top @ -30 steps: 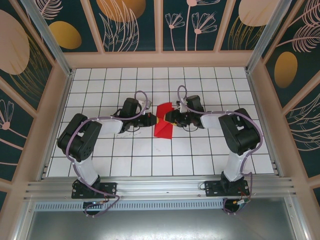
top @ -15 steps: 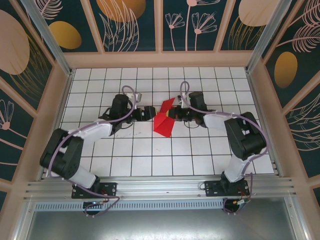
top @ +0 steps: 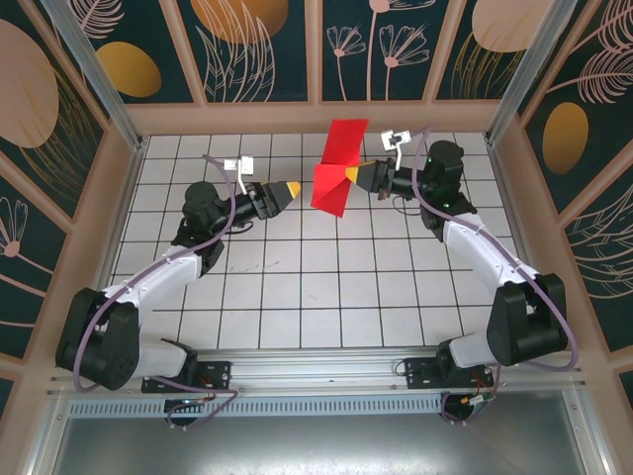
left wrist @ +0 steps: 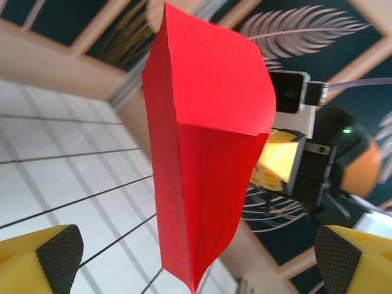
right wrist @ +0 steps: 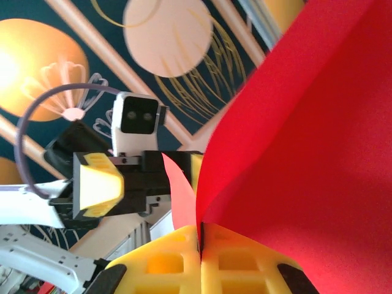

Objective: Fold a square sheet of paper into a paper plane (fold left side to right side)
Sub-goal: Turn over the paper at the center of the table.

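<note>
You have a bench (top: 316,297) of white square tiles with dark grid lines. It is closed in by teal wall panels (top: 262,49) painted with gold discs and pale leaf outlines, set between light wooden strips. An aluminium rail (top: 316,368) runs along the near edge.

The red paper (top: 336,168), creased into a tapering shape, is held in the air near the middle of the bench's far edge. Your right end effector (top: 349,175) is pressed together on its right side, and in the right wrist view the yellow fingers (right wrist: 245,263) meet on it. Your left end effector (top: 290,190) stands spread, just left of the paper and apart from it.

In the left wrist view the paper covers part of the right end effector. The right wrist frame cuts the sheet off at the top and right. You cannot tell how many layers it has.
</note>
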### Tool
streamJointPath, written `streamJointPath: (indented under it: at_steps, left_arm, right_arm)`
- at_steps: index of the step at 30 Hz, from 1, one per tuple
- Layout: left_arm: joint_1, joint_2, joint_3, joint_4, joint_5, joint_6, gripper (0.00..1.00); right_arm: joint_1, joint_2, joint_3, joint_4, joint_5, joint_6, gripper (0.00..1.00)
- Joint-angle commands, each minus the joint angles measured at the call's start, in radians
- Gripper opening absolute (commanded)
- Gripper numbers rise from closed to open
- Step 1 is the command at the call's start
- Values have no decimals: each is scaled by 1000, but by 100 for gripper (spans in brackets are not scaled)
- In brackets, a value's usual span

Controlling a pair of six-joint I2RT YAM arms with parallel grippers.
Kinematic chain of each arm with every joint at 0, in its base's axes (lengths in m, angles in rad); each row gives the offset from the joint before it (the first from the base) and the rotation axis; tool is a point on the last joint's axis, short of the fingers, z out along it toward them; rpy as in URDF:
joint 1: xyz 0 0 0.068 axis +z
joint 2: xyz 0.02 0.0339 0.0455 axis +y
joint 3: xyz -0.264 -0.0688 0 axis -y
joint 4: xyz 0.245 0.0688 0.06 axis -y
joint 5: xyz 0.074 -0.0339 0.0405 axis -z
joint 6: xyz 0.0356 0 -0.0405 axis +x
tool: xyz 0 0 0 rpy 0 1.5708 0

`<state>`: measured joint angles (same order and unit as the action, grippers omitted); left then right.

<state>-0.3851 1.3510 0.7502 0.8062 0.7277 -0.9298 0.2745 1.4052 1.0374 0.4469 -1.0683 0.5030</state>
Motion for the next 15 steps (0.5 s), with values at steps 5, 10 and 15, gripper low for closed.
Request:
streamJointPath:
  at_steps: [5,10,15]
  left_arm:
    - [-22,84,44,338,149,-161,99]
    - [-51,130,84,398,184,-200,99]
    - [-66,160,108,438,198,-232,90]
  right_arm:
    - [49,-18,91,26,-103,-6,0]
    - [84,-2,101,45,-111,15,0]
    - [99,7,99,70,-117,34,0]
